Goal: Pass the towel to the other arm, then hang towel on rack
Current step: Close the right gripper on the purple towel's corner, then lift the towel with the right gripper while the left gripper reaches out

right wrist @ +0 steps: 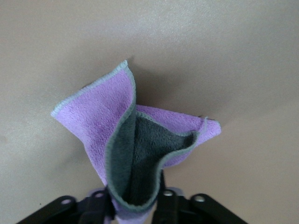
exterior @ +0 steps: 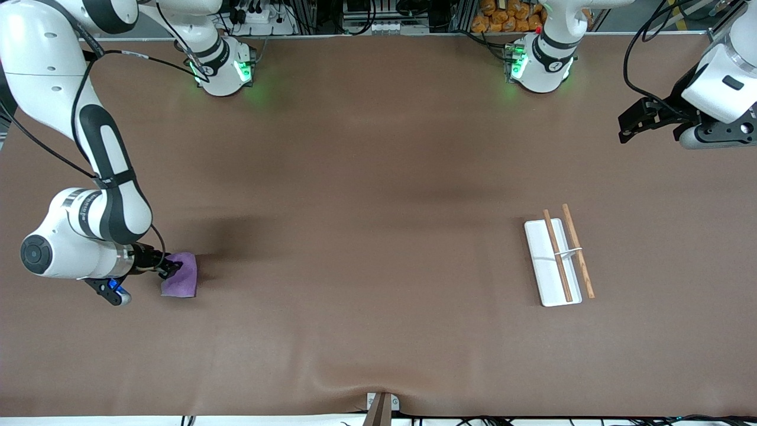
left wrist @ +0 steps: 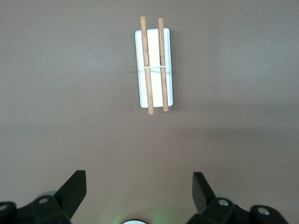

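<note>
The towel (exterior: 182,277) is a small purple cloth with a dark grey inner side, at the right arm's end of the table. My right gripper (exterior: 170,267) is closing on one edge of it. In the right wrist view the towel (right wrist: 126,140) is bunched up from the fingers, folded so the grey side shows inside the purple. The rack (exterior: 565,253) is two wooden rods over a white base, toward the left arm's end; it also shows in the left wrist view (left wrist: 154,65). My left gripper (exterior: 630,125) is open and empty, held high above the table's end, waiting.
The brown table (exterior: 366,236) carries only the towel and the rack. A bracket (exterior: 381,405) sits at the table edge nearest the front camera.
</note>
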You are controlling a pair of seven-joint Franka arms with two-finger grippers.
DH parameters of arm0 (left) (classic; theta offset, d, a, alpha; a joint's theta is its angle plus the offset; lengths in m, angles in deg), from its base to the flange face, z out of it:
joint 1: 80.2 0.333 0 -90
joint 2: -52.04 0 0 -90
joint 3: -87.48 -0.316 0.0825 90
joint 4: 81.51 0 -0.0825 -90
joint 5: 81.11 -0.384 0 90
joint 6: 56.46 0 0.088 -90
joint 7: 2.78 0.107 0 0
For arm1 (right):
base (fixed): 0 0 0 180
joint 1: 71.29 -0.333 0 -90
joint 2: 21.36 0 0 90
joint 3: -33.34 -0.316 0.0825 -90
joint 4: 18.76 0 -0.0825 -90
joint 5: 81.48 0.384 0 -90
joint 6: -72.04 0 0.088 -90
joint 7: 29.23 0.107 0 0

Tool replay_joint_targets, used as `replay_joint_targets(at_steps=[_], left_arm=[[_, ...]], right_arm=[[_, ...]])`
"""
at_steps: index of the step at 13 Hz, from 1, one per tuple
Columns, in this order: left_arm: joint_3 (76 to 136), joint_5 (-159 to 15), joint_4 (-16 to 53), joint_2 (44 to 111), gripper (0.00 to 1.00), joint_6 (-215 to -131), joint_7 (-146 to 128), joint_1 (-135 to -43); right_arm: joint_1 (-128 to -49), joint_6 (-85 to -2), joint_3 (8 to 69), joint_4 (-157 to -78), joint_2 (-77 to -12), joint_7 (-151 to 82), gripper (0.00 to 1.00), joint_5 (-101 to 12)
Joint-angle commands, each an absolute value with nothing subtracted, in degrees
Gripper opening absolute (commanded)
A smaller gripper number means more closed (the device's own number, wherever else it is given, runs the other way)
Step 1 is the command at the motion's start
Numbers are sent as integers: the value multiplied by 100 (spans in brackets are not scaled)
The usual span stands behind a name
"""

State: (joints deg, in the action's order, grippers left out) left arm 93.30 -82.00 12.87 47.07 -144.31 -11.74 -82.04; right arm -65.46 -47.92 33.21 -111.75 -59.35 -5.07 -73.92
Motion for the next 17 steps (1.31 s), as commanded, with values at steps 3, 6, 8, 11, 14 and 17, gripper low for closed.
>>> replay_joint_targets(at_steps=[3, 6, 8, 11, 14, 17], left_arm=[[9328, -8199, 1271, 4694, 100, -14488, -1051, -8169], [9328, -8199, 1271, 4721, 100, -14505, -1051, -8160], [9328, -8199, 1271, 4721, 100, -14505, -1051, -8160], [9319, -8199, 1271, 4721, 100, -14514, -1051, -8160], [9319, -8190, 1262, 4721, 100, -14514, -1051, -8160], [9319, -8190, 1254, 4773, 100, -14575, -1060, -8178]], right_arm=[[-6548, -4740, 3298, -11105, -5583, -427, 0, -7322], [-6566, -4346, 3281, -10772, -5196, -488, 0, -7331], [-6601, -3994, 3263, -10569, -4976, -523, 0, -7331], [-6601, -3817, 2773, -10402, -4659, -506, 0, -7322], [-6662, -3309, 2157, -9823, -4658, -252, 0, -7322], [-7249, -3087, 1849, -9557, -4685, 11, 0, -7331]])
